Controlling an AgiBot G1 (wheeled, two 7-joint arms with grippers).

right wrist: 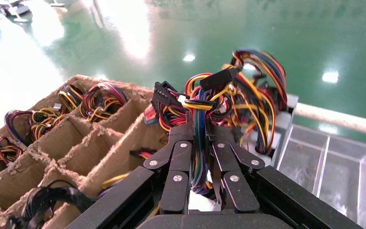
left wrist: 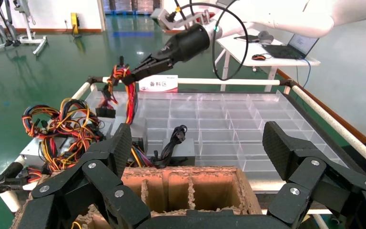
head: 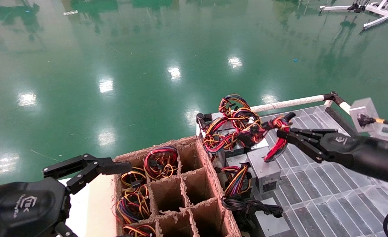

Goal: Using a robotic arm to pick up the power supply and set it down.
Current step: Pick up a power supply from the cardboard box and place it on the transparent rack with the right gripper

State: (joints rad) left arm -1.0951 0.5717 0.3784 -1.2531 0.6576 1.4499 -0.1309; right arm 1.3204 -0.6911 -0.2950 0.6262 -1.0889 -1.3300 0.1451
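Observation:
My right gripper (head: pixel 281 131) is shut on the wire bundle of the power supply. The mostly red loop (head: pixel 277 146) hangs from its fingertips down to the silver box (head: pixel 267 169), which sits on the clear tray among other boxes. The left wrist view shows the same gripper (left wrist: pixel 128 78) with the red wires (left wrist: pixel 131 102) dangling below it. In the right wrist view the jaws (right wrist: pixel 199 126) pinch a strand of coloured wires (right wrist: pixel 199 148). My left gripper (head: pixel 98 187) hovers open and holds nothing at the left side of the cardboard crate; its pads (left wrist: pixel 279 143) stand wide apart.
A cardboard crate (head: pixel 210 171) with divided cells holds wire bundles in several left cells. Other silver boxes with orange-yellow-purple wires (head: pixel 236 121) crowd the tray's left end. A box with a black cable (head: pixel 249 205) lies nearer. A clear compartment tray (head: pixel 328 197) with a white rail (head: pixel 289 102) spreads to the right.

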